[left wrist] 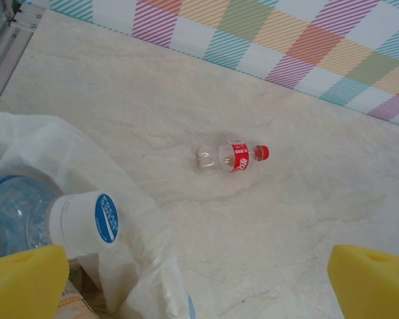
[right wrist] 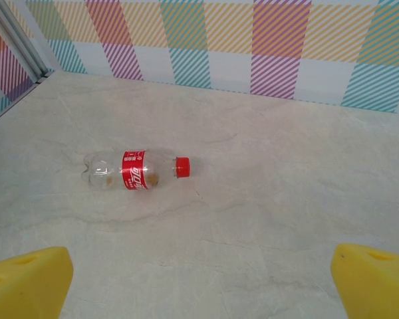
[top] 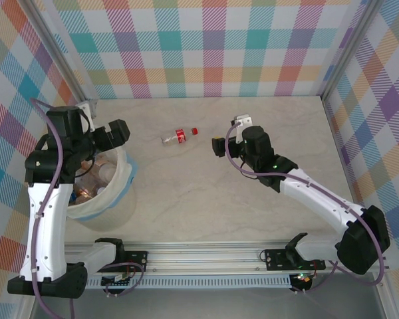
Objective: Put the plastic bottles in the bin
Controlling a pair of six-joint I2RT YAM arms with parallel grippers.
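At the near left of the table (top: 266, 119), the bin (top: 120, 194) holds several plastic bottles (top: 95, 174). Over its far rim hangs the left end effector (top: 118, 135), jaws spread wide. Farther out, a red-labelled bottle (top: 178, 136) lies on its side on the table, cap pointing toward the right end effector (top: 217, 145), which is likewise released.

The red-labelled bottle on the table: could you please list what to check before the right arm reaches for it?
1. Red-labelled bottle lies on its side, alone on the table: ok.
2. Right gripper open and empty: ok.
3. Bottle centred between its fingers: not ok, it sits left of centre in the right wrist view.
4. Left gripper open, at the bin, away from the bottle: ok.
5. Room left in the bin: cannot tell.
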